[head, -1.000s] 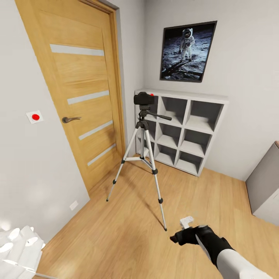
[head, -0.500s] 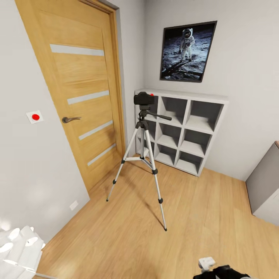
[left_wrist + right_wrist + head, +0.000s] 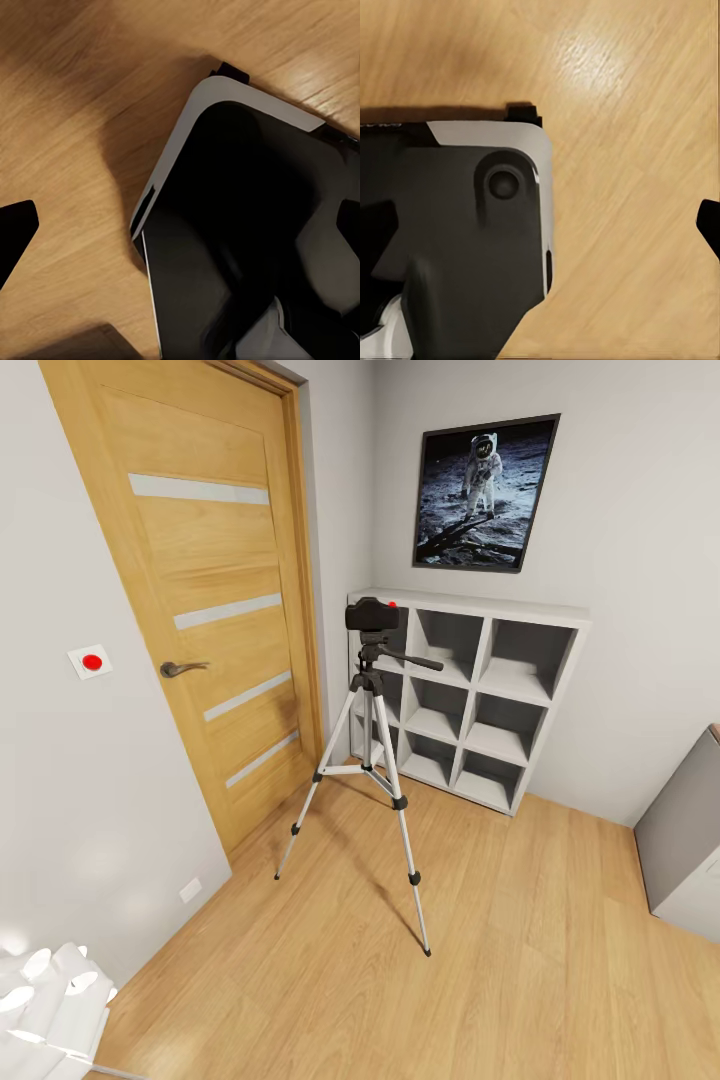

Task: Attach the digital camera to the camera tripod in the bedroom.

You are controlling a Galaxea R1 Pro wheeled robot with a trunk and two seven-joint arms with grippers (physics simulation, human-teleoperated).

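Pincer states we cannot tell; we are seeing the digital camera (image 3: 372, 615) sitting atop the camera tripod (image 3: 368, 760) beside the door (image 3: 200, 590).

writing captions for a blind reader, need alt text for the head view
A black digital camera sits on top of a silver camera tripod on a wood floor, between an oak door and a grey cube shelf, below an astronaut poster.

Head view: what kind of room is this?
Likely a bedroom or other home room: an oak door with white stripes, an astronaut moon poster over a grey cube shelf, and a camera tripod on plank flooring.
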